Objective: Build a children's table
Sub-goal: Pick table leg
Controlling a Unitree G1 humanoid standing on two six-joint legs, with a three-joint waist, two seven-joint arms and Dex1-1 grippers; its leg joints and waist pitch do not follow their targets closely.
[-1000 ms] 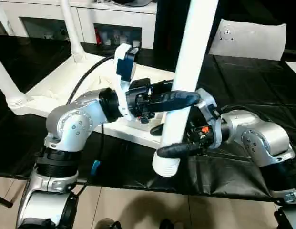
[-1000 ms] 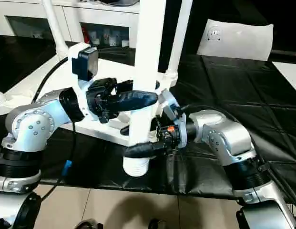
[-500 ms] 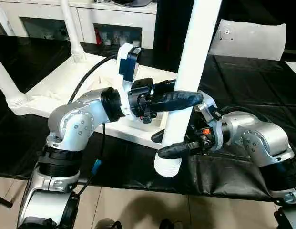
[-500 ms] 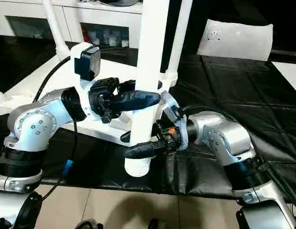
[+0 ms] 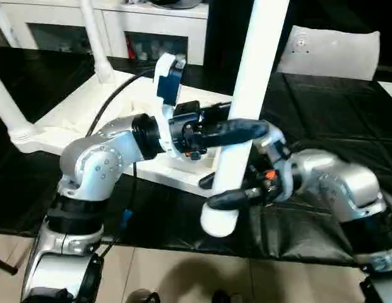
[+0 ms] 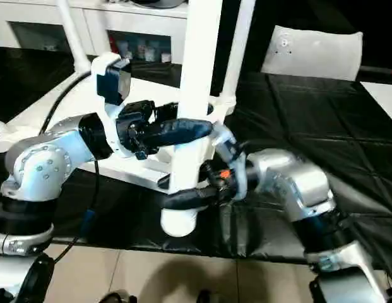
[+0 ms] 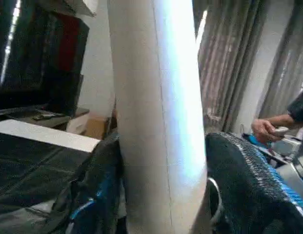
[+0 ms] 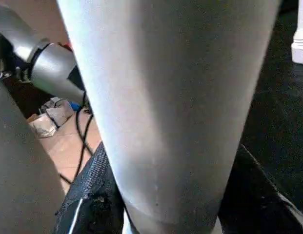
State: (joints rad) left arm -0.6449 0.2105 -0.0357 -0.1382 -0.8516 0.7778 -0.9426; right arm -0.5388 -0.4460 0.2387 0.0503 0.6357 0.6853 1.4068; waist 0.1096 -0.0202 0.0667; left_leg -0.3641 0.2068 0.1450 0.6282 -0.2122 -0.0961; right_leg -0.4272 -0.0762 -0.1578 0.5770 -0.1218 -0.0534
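- Left hand is wrapped round the loose leg: one black finger crosses its front face, and in the left wrist view the leg stands between both fingers, with a thin gap showing on one side, so I can't tell how firm the hold is.
- Right hand is lower on the same leg, clamped on it just above the ribbed foot; the right wrist view has the leg pressed between its dark fingers.
- The leg stands nearly upright, leaning a touch toward 1 o'clock, thick end down, hanging over the front edge of the desk with its black cover.
- From the left hand toward 10 o'clock lies the table top, flipped underside up on the desk, touching nothing the hands hold.
- Legs already stand in its sockets: one at 9 o'clock, one at 11 o'clock, one behind the held leg.
- At 2 o'clock, well apart, a white sheet lies on the cover.
- At 12 o'clock along the far side is a white cabinet with glass doors.
- The left forearm and its black cable cross over the table top's near edge.
- A person's hand holding something small shows at the far edge of the left wrist view.
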